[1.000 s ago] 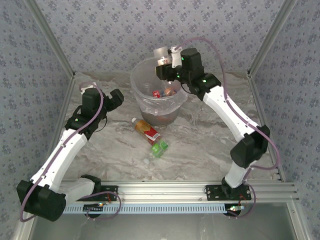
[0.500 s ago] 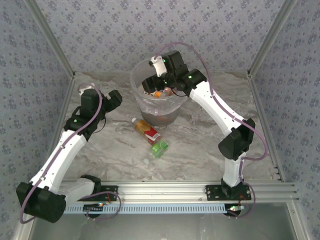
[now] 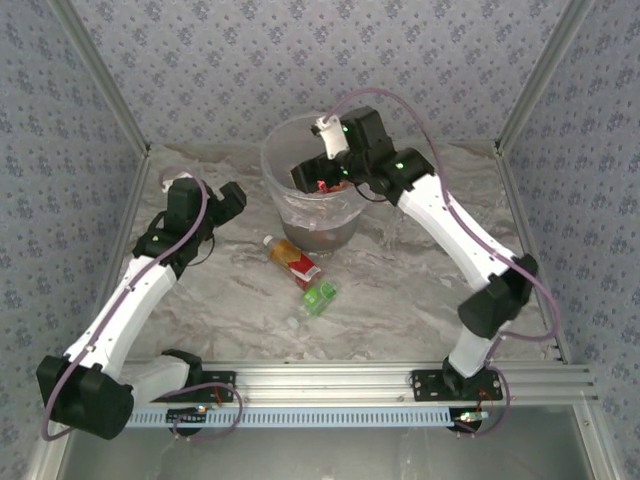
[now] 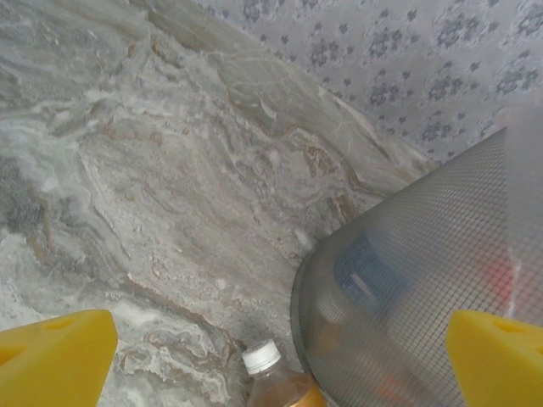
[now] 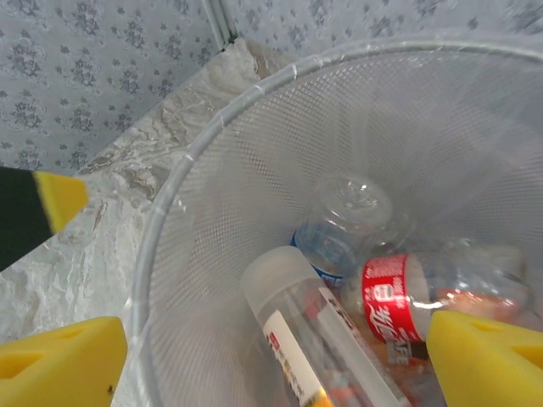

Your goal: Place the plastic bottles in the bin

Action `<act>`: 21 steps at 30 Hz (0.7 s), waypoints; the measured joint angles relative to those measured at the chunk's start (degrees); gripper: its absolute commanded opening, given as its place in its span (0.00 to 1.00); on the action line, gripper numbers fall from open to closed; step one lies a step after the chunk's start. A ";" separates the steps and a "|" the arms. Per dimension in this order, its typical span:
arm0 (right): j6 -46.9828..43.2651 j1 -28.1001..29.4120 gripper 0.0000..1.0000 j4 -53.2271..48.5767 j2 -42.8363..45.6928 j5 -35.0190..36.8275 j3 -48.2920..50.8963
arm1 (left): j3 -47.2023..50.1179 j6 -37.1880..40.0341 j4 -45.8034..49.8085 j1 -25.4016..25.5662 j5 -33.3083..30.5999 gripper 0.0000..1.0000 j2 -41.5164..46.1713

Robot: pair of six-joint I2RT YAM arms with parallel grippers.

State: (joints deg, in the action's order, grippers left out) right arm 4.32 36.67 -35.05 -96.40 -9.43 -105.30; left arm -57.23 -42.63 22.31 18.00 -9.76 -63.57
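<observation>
Now, with the right gripper (image 5: pixel 271 360) wide open and empty over the bin (image 3: pixel 272 150), where several bottles (image 5: pixel 399 305) lie, the left gripper (image 4: pixel 273 356), also agape and empty, may clip the bin or roll away the red-labelled bottle (image 3: pixel 291 258) just beside it.

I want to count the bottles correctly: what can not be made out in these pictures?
- Top view: the right gripper covers the mouth of the bin, hiding most contents.
- Right wrist view: the bottles inside overlap and the lower edge cuts them; no sure count.
- Left wrist view: the bottom edge cuts the white-capped bottle; its label is unseen.
- Top view: the green-labelled bottle is too small to show its cap.
</observation>
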 measured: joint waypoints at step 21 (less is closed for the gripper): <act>17.99 -4.17 1.00 18.80 44.13 29.05 49.68 | 8.61 7.13 4.63 20.11 8.83 0.99 -4.44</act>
State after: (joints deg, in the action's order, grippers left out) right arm 22.31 32.49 -16.25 -52.27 19.62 -55.61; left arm -48.62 -35.51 26.94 38.11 -0.93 -68.01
